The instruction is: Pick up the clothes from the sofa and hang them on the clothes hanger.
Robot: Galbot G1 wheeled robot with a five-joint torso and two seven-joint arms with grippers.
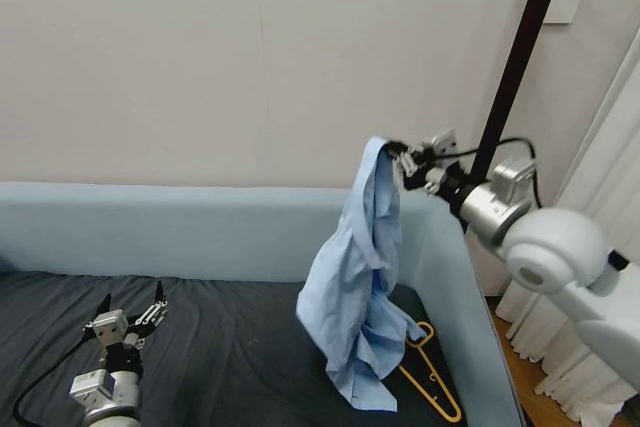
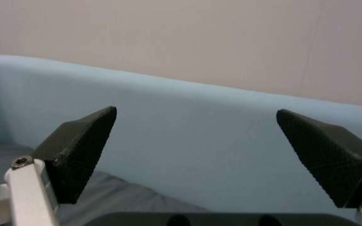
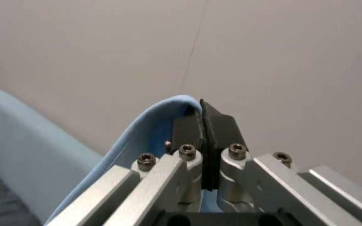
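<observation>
**Right arm's got the shirt up in the air**

The right gripper [image 1: 403,159] is clamped on the top edge of a light blue shirt [image 1: 355,297], holding it up over the sofa's [image 1: 200,232] right end, near the rack pole [image 1: 515,57]. Shirt hangs down w/ its lower end reaching the dark seat [image 1: 230,347], partly covering a yellow hanger [image 1: 432,372] lying there. In the right wrist view the pads [image 3: 218,125] are squeezed together w/ fabric pinched btw them. Meanwhile the left gripper [image 1: 130,315] sits low over the seat on the left, fingers spread wide, facing the backrest [image 2: 200,122]
</observation>
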